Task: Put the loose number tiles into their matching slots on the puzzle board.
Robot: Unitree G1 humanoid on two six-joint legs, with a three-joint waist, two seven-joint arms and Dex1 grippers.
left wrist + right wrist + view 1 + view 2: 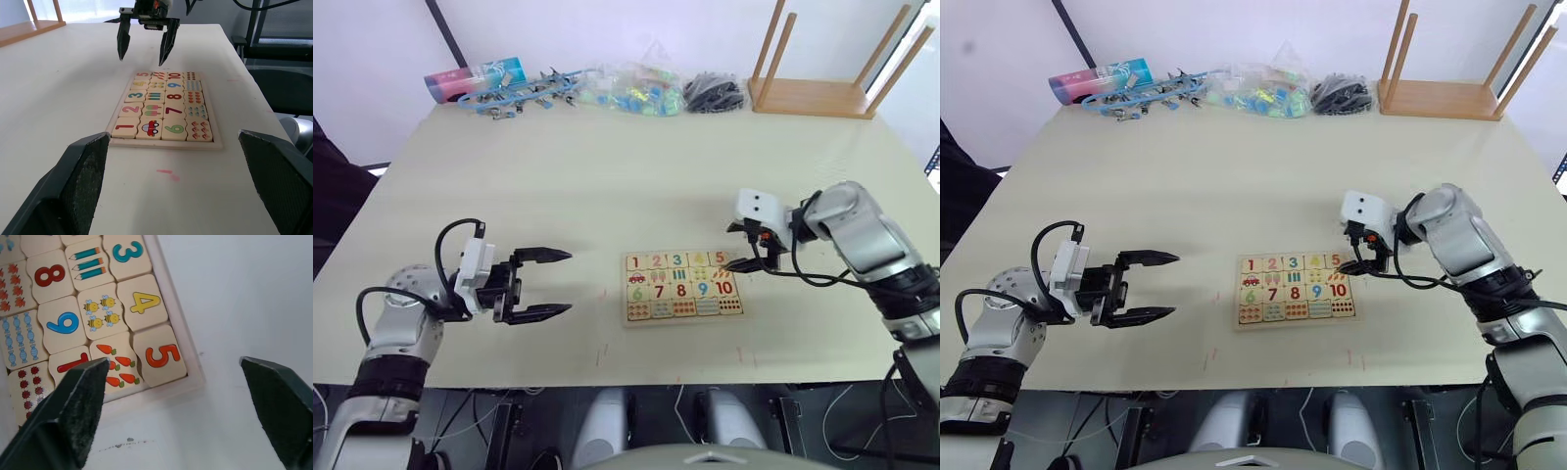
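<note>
Lying on table: the puzzle board point(682, 287) sits flat on the pale table point(607, 176), nearer the front edge than the middle, between the two arms.
Top row: tiles 1 point(126, 128), 2 point(131, 109), 3 point(130, 252), 4 point(142, 302) and 5 point(161, 356) all sit seated in the row of slots, flush with their neighbours; no bare recess shows.
Other rows: counting pictures, then digits 6 to 10, then a row of dots and small shapes.
Right gripper: the right gripper point(749, 258) hangs at the board's right end, just by the 5 tile, fingers spread wide with nothing between them (the wrist view looks down past both fingers point(73, 406) onto the 5 and the board's corner).
Contact, right: the lower fingertip seems to be right at the board's edge, but touching or a hair above I cannot tell.
Left gripper: the left gripper point(556, 284) is well to the left of the board, held low over bare table, fingers wide apart and holding nothing.
Clutter, far edge: a pink and blue tube point(475, 78), a tangle of blue tools point(524, 93), a clear bag of coloured pieces point(636, 90) and a dark bundle point(713, 93), all well away from the board.
Far right corner: an upturned wooden stool point(813, 93), legs in the air.
In the way: nothing lies between either gripper and the board; faint red marks point(165, 172) dot the table near its front.
</note>
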